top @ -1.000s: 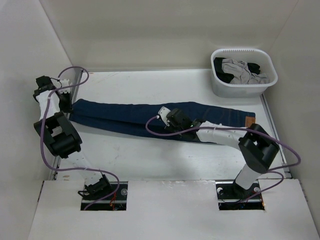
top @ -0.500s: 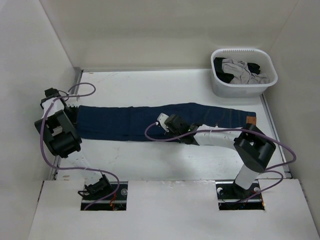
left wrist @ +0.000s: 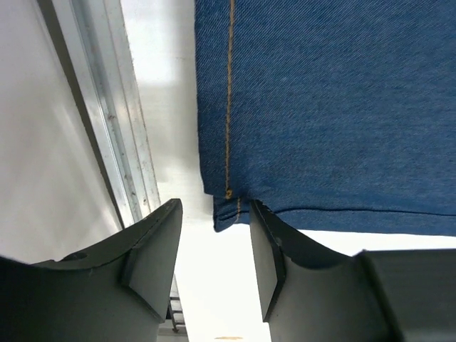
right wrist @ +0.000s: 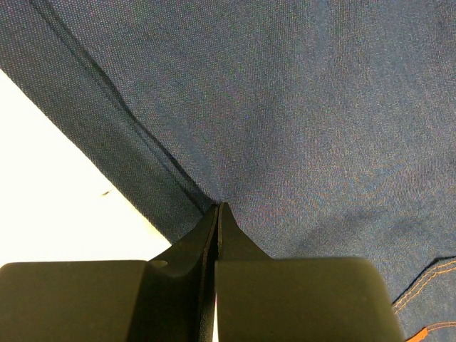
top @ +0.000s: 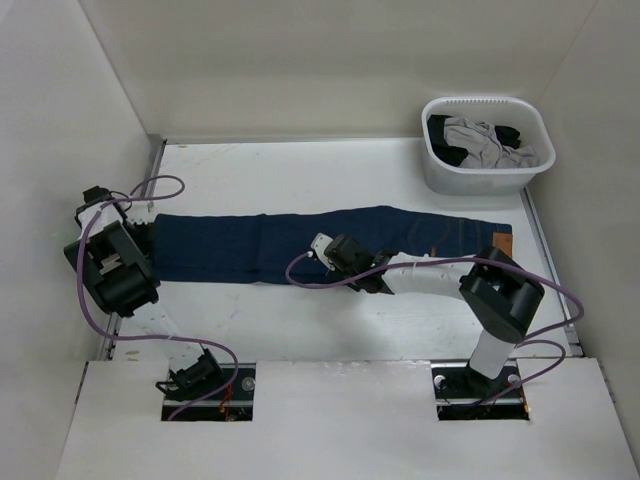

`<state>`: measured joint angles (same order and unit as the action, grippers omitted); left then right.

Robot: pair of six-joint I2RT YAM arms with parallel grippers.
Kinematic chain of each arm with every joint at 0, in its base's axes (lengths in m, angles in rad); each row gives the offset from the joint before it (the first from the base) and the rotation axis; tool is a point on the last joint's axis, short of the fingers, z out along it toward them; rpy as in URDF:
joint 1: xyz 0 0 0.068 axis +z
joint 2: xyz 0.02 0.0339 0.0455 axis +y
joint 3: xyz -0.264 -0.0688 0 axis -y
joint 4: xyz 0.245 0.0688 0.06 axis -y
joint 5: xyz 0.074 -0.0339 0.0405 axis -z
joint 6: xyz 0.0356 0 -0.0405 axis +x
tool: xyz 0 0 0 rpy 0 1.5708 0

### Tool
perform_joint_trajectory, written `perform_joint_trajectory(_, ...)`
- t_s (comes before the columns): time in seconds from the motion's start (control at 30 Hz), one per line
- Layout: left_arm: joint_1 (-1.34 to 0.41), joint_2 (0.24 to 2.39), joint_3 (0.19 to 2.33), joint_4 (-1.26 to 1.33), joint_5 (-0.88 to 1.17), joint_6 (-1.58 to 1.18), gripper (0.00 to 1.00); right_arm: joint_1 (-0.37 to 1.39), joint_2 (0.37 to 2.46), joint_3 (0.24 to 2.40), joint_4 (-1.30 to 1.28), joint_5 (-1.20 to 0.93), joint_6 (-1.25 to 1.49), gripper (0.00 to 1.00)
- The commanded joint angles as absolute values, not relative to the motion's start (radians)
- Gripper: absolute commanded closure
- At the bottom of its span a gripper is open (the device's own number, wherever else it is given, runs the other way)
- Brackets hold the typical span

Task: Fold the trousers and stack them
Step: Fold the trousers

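Note:
The trousers are dark navy jeans lying flat and stretched across the table, hems at the left and the tan waistband patch at the right. My left gripper stands open at the hem end. In the left wrist view the hem corner lies just past the left gripper, apart from both fingers. My right gripper is shut, its tips pressed down on the middle of the trousers near their front edge. In the right wrist view the closed right gripper touches the denim beside a seam.
A white basket with grey and black garments sits at the back right. A metal rail runs along the table's left edge, close to my left gripper, with the white wall behind it. Bare white table shows in front of the jeans.
My left gripper has opened and let go of the hem, which now lies flat. The leg end came nearer and straightened. My right gripper slid slightly nearer, still shut.

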<state>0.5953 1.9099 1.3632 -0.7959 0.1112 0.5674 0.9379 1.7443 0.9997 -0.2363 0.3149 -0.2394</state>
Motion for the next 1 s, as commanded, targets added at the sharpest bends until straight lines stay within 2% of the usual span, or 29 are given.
perform_joint_trajectory(0.0,0.598,1.913,1.433,-0.770,0.164,0.535,0.59,0.955,1.753,1.005,-0.232,0.308,-0.222,1.00)
perform_joint_trajectory(0.2,0.602,1.985,1.531,-0.784,0.169,0.488,0.59,0.958,1.756,1.000,-0.232,0.311,-0.222,1.00)
perform_joint_trajectory(0.57,0.587,2.062,1.552,-0.923,0.199,0.531,0.83,0.959,1.756,0.996,-0.232,0.319,-0.230,1.00)
perform_joint_trajectory(0.63,0.587,2.071,1.560,-0.952,0.212,0.535,0.81,0.959,1.759,0.997,-0.232,0.319,-0.230,1.00)
perform_joint_trajectory(0.73,0.593,2.088,1.580,-0.968,0.204,0.526,0.73,0.959,1.761,0.997,-0.232,0.319,-0.232,1.00)
perform_joint_trajectory(0.97,0.594,2.098,1.568,-0.976,0.190,0.535,0.78,0.959,1.759,0.999,-0.232,0.322,-0.236,1.00)
